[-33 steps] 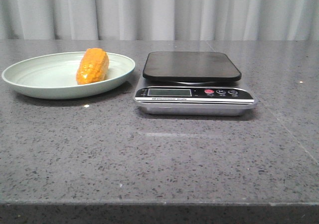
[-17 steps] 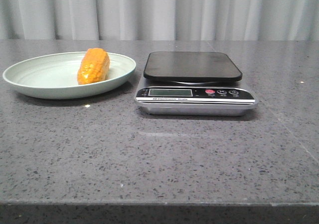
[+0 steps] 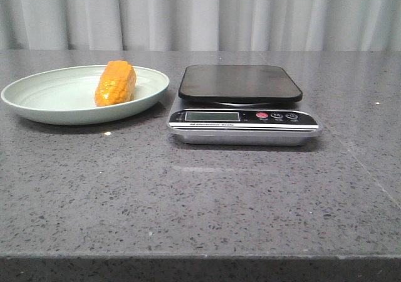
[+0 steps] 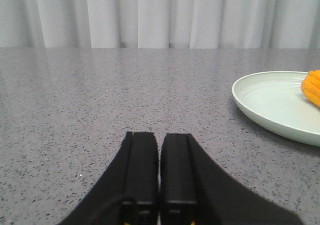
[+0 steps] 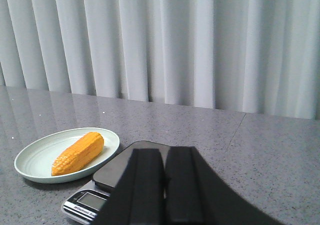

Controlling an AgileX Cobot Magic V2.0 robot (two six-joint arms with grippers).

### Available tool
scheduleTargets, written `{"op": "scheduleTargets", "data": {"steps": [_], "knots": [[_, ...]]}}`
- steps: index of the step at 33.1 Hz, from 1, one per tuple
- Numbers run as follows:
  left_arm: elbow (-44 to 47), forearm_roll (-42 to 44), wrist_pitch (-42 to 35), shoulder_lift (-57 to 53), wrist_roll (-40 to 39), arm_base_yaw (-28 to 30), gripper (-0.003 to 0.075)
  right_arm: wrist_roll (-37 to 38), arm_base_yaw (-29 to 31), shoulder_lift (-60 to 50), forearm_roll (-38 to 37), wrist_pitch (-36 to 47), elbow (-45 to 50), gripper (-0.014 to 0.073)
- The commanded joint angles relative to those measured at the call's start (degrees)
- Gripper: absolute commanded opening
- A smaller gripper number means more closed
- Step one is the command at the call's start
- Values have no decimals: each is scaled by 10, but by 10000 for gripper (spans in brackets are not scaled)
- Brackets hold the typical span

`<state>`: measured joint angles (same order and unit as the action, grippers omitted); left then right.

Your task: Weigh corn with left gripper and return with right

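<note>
The orange corn lies in a pale green plate at the far left of the table. It also shows in the right wrist view, and its tip shows in the left wrist view. A kitchen scale with a black platform stands right of the plate, nothing on it. My left gripper is shut and empty, low over the table, well apart from the plate. My right gripper is shut and empty, raised near the scale. Neither gripper shows in the front view.
The grey speckled stone tabletop has its front edge near the bottom of the front view. A grey curtain hangs behind the table.
The front view shifts very slightly sideways between frames. The corn, plate and scale keep their places relative to each other.
</note>
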<state>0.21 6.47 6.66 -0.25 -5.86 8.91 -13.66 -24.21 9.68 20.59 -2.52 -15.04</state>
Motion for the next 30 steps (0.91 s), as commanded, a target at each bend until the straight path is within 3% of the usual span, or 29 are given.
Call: {"op": "scheduleTargets", "data": {"steps": [1,30], "knots": [[3,-5,-41,-12,0,0,127,-4,4,6,1,44,-14,165],[3,-5,-41,-12,0,0,127,-4,19,-1,-18,52,-6,165]]}}
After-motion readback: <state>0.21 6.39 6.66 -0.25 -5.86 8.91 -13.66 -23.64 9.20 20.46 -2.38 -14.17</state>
